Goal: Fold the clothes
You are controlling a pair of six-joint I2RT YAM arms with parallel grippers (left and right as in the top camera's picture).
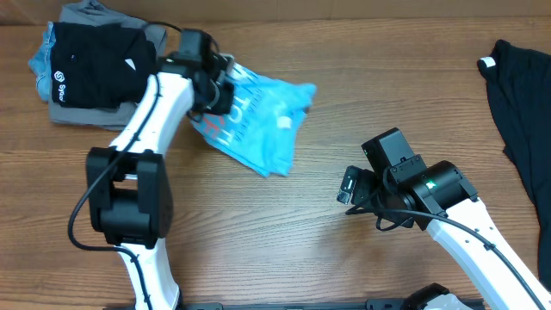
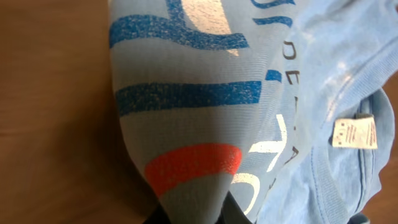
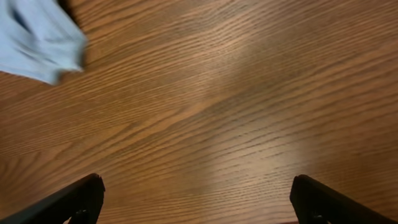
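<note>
Wood-grain desk (image 1: 344, 69), overhead: the light blue T-shirt (image 1: 263, 120) lies crumpled left of centre, its upper-left end clamped in the left jaws. A pile of folded clothes (image 1: 95, 73) sits just left of the T-shirt, and a black garment (image 1: 521, 103) lies far to its right. Left wrist: lettered T-shirt cloth bunches into the jaws, its care label (image 2: 354, 132) to the right. Right wrist: the right jaws stand wide apart over the desk, with a T-shirt corner at upper left.

Light is even and bright, with pale glare on the table (image 3: 261, 149) near 5 o'clock. The T-shirt (image 2: 186, 93) is slightly blurred, dark toward 6 o'clock.
</note>
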